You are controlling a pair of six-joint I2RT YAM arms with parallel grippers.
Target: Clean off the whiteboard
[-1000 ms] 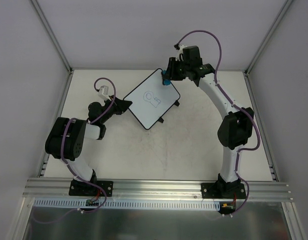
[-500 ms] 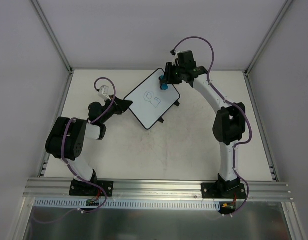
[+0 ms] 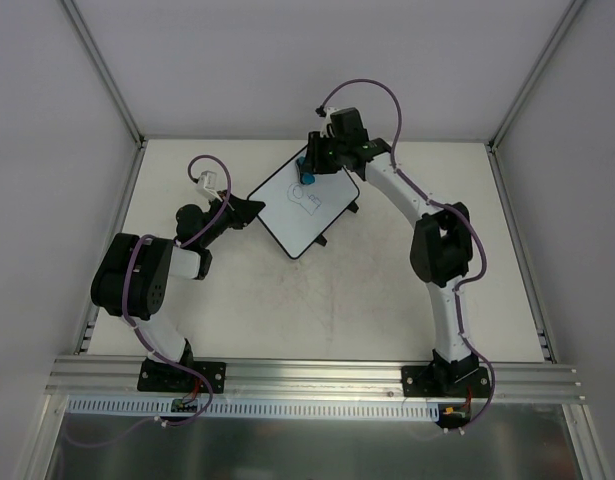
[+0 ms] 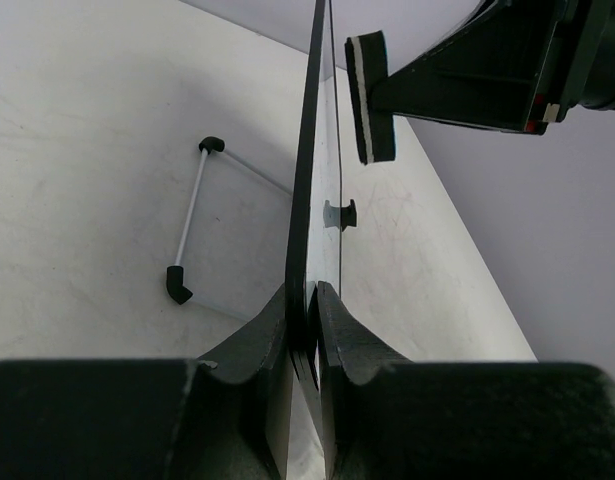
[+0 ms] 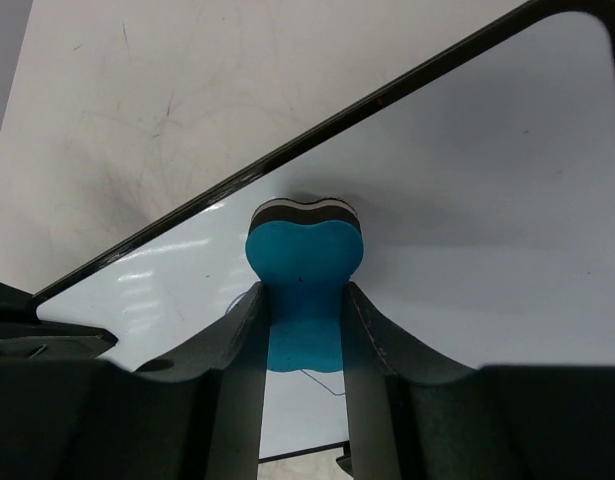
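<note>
1. We see the whiteboard toward 12 o'clock on the table, turned diamond-wise, with pen doodles near its middle.
2. Our left gripper is clamped on the board's thin rim at its 9 o'clock corner.
3. Our right gripper grips a blue eraser, felt end facing the white surface near the board's 12 o'clock corner, at 12 o'clock of the doodles. We cannot tell whether it touches.
</note>
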